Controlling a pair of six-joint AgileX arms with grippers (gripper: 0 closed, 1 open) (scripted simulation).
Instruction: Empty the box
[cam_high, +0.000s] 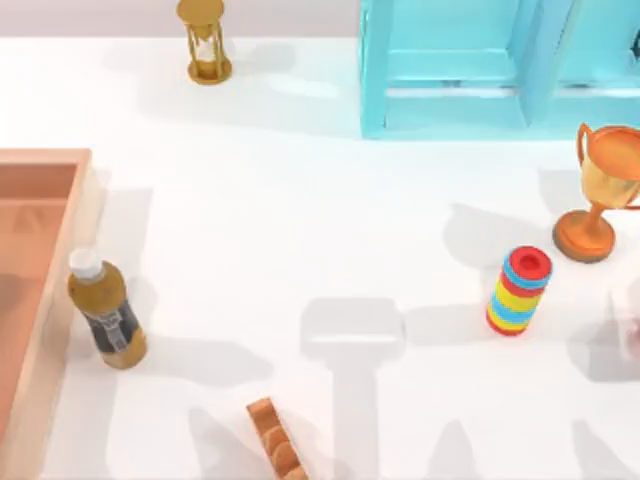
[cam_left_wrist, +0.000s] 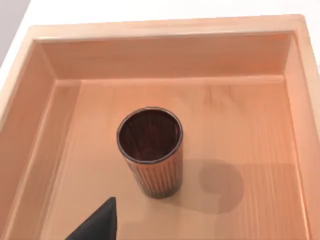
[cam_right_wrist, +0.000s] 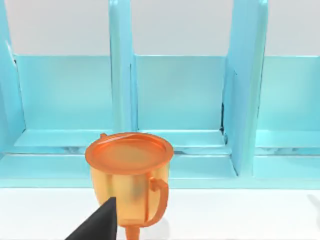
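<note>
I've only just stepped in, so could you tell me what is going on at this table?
The box is being emptied, and a dark ribbed cup stands upright inside it. The left tool hovers above the cup and holds nothing. A brown bottle stands just outside the box's rim. The right tool faces the orange trophy in front of the turquoise crate.

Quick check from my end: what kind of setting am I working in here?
Most likely a rendered tabletop test scene, not a real room: a plain white table with unrelated props, such as a wooden box holding a cup, an hourglass and a trophy.
</note>
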